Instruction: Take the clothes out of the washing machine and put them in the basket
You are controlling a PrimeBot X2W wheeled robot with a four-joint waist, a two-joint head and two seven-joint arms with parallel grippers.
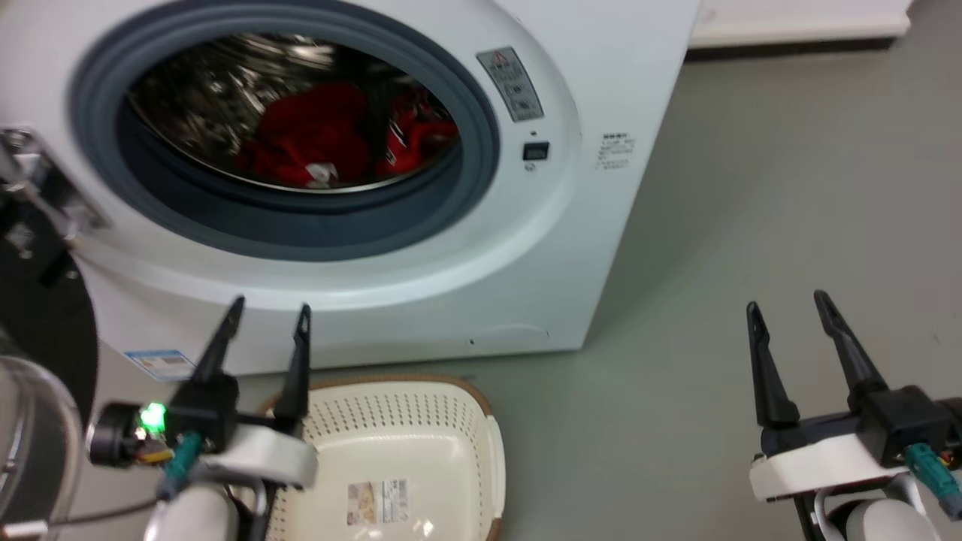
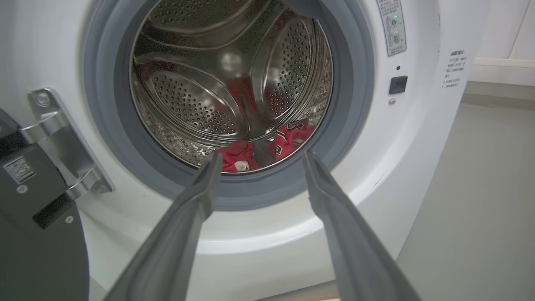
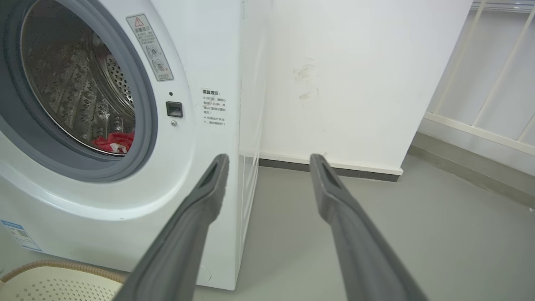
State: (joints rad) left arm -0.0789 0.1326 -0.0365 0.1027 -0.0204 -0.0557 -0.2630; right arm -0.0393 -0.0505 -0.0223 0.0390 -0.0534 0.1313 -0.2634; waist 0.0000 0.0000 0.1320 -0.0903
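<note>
Looking down at the washing machine (image 1: 526,248), I see its door (image 1: 37,323) swung open to the left and the clothes (image 1: 316,139), both red, lying low in the drum (image 2: 188,96). My left jaws stand wide and empty before the opening, by the basket (image 1: 421,413) on the floor (image 1: 751,225). My right jaws, also wide and empty, hang well to the right.
</note>
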